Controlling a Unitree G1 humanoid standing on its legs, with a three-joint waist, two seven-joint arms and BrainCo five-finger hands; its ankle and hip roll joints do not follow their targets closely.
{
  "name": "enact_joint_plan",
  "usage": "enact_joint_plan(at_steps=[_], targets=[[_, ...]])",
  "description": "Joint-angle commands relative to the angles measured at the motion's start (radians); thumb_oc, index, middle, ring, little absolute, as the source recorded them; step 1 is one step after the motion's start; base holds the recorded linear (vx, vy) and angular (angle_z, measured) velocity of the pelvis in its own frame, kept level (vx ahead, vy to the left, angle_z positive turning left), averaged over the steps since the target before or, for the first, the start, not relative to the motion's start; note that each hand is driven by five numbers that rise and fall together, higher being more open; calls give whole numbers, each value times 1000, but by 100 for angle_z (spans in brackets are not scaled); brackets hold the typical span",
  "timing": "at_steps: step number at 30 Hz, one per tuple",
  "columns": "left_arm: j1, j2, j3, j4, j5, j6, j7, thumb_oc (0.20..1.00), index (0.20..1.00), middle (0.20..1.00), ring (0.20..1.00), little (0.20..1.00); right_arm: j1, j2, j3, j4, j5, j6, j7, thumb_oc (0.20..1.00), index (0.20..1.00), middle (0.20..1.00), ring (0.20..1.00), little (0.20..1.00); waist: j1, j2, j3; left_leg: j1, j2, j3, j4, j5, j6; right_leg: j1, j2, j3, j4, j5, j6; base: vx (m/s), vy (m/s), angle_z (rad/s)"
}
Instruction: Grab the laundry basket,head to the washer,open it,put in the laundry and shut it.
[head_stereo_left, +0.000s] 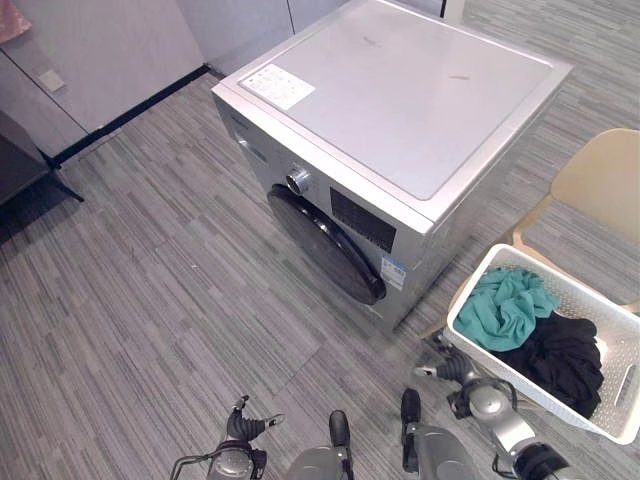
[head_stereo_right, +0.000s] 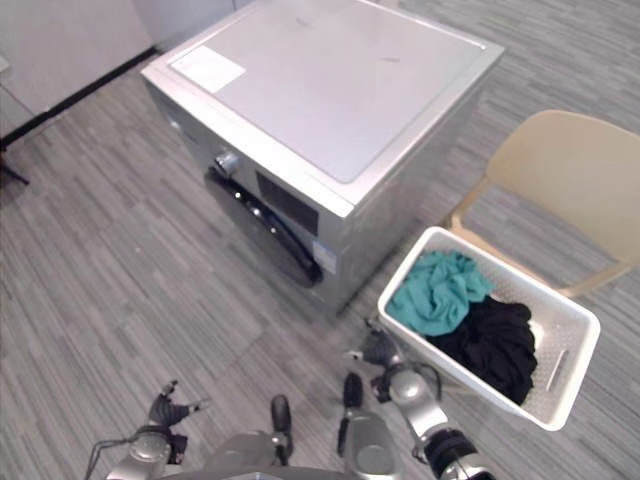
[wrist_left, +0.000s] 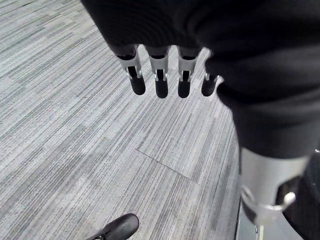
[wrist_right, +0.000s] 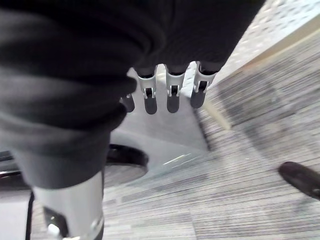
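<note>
My left hand (head_stereo_left: 243, 428) hangs low over the floor, fingers straight and holding nothing. The washer (head_stereo_left: 390, 150) stands ahead, its round door (head_stereo_left: 325, 243) shut. My right hand (head_stereo_right: 385, 352) — fingers straight, empty too — hovers just beside the white laundry basket (head_stereo_right: 555, 405) on the beige chair (head_stereo_right: 570, 180). The teal cloth (head_stereo_right: 438, 290) and black cloth (head_stereo_right: 495, 345) look soft and light; I judge the stiff rim or end slot the best hold.

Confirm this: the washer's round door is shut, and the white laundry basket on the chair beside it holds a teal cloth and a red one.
One detail is wrong: the second cloth is black, not red. The right eye view shows it beside the teal cloth in the white laundry basket on the chair. The washer's round door is indeed shut.
</note>
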Motion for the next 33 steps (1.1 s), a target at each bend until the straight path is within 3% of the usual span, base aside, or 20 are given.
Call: enact_joint_plan(at_steps=[1, 7, 11, 15, 21, 26, 33], targets=[[-44, 26, 15, 10, 3, -34, 36, 1000, 1000, 1000, 1000, 1000, -62, 40, 53, -59, -48, -54, -3, 1000, 1000, 1000, 1000, 1000, 30, -48, -22, -61, -54, -13, 87, -75, -13, 31, -49, 4, -69, -42, 80, -103, 19, 17], [-61, 45, -15, -75, -29, -60, 54, 1000, 1000, 1000, 1000, 1000, -254, 27, 73, -124, -84, -69, -82, 1000, 1000, 1000, 1000, 1000, 70, -34, 17, -163, -55, -29, 106, -53, -14, -50, -64, -9, -58, -28, 81, -91, 17, 10], [-73, 64, -40, -119, -57, -80, 62, 1000, 1000, 1000, 1000, 1000, -386, -1, 7, -120, -62, -62, -179, 1000, 1000, 1000, 1000, 1000, 98, -27, 45, -230, -61, -44, 97, -24, -16, -113, -83, -22, -49, -15, 82, -56, 27, 14], [-89, 80, -55, -124, -76, -91, 67, 1000, 1000, 1000, 1000, 1000, -483, -12, -28, -42, -21, -58, -233, 1000, 1000, 1000, 1000, 1000, 122, -23, 67, -258, -66, -54, 80, -5, -18, -144, -92, -34, -49, -5, 86, -30, 12, 11], [-122, 108, -86, -136, -108, -104, 64, 1000, 1000, 1000, 1000, 1000, -633, -33, -15, 129, 46, -38, -235, 1000, 1000, 1000, 1000, 1000, 163, -10, 95, -303, -77, -76, 59, 18, -21, -189, -104, -50, -48, 7, 90, -12, 2, 14], [-155, 117, -104, -139, -147, -105, 68, 1000, 1000, 1000, 1000, 1000, -714, 8, 26, 210, 87, -29, -212, 1000, 1000, 1000, 1000, 1000, 195, -1, 120, -345, -86, -99, 67, 26, -22, -214, -108, -68, -44, 7, 91, 3, 2, 14], [-221, 94, -161, -92, -151, -93, 80, 1000, 1000, 1000, 1000, 1000, -769, 198, 100, 177, 156, -60, -178, 1000, 1000, 1000, 1000, 1000, 250, 12, 140, -367, -100, -149, 72, 29, -15, -214, -117, -109, -35, -5, 92, 7, -14, 16]])
